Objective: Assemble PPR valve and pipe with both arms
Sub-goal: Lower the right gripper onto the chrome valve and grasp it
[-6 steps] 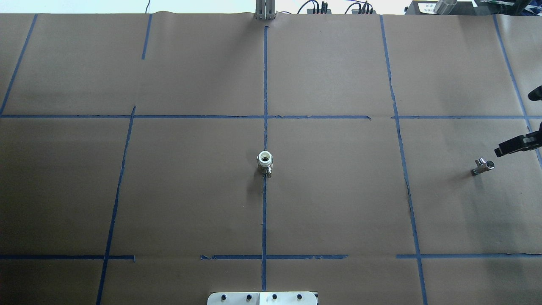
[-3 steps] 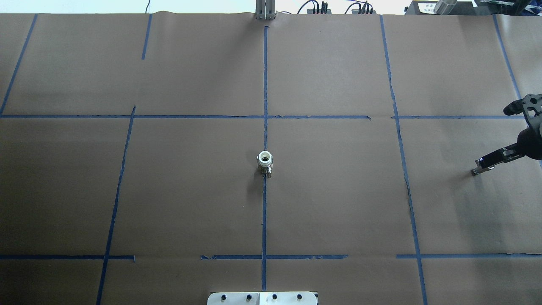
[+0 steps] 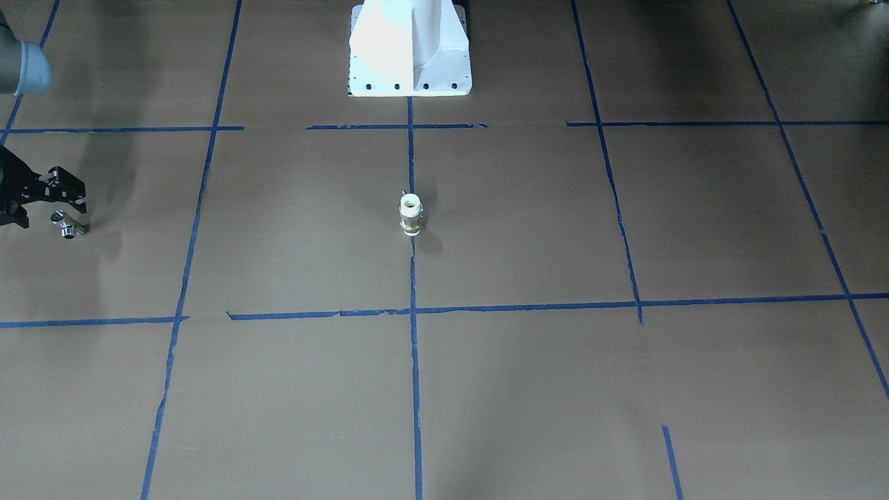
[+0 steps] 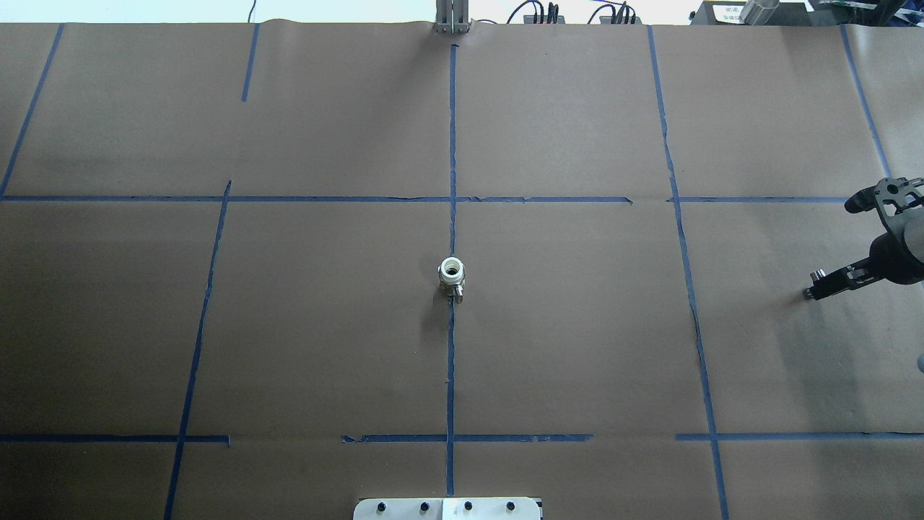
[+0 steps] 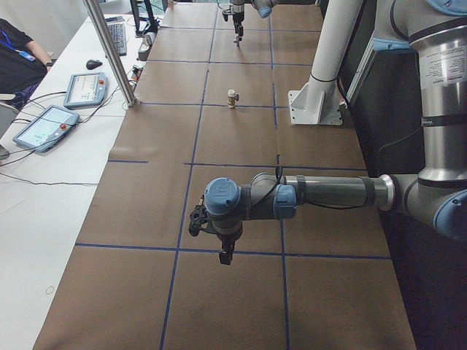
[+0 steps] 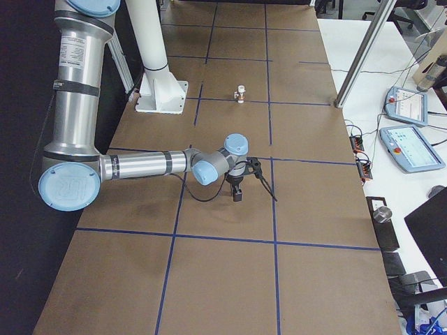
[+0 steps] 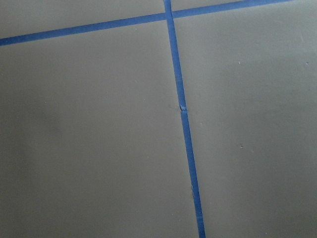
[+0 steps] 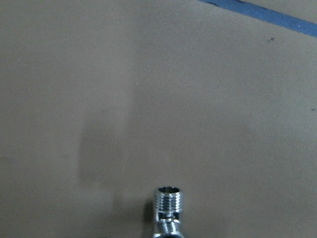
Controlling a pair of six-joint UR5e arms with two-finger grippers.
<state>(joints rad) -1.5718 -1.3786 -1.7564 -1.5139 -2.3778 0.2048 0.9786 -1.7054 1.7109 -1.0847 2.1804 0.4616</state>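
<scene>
1. Since a second ago, my right pincer (image 4: 819,287) is in from the table's edge and over the pipe (image 4: 816,274). The pipe lay bare just ahead of my tips then; now only slivers of chrome peek out on either side of them. The pipe and the valve (image 4: 452,276) keep their spots.
2. The pipe lies right under my right tips, seemingly on the paper. In my right wrist view one threaded end (image 8: 168,201) points straight ahead of me. The rest is cut off at the lower edge, so I can only judge that this axis runs along my reach, not across it.
3. The right pincer is open, though no finger shows in the wrist view, and from above the tips hide most of the pipe.
4. My right arm is far nearer the pipe. The left pincer (image 5: 226,257) hangs well apart, beyond the valve, over bare paper and tape, and I cannot tell its state.
5. The valve stands upright, well away from my right pincer toward the table's middle, between my two pincers.
6. I judge the next move needs a grip across the pipe's body, leaving a threaded end free for the valve.
</scene>
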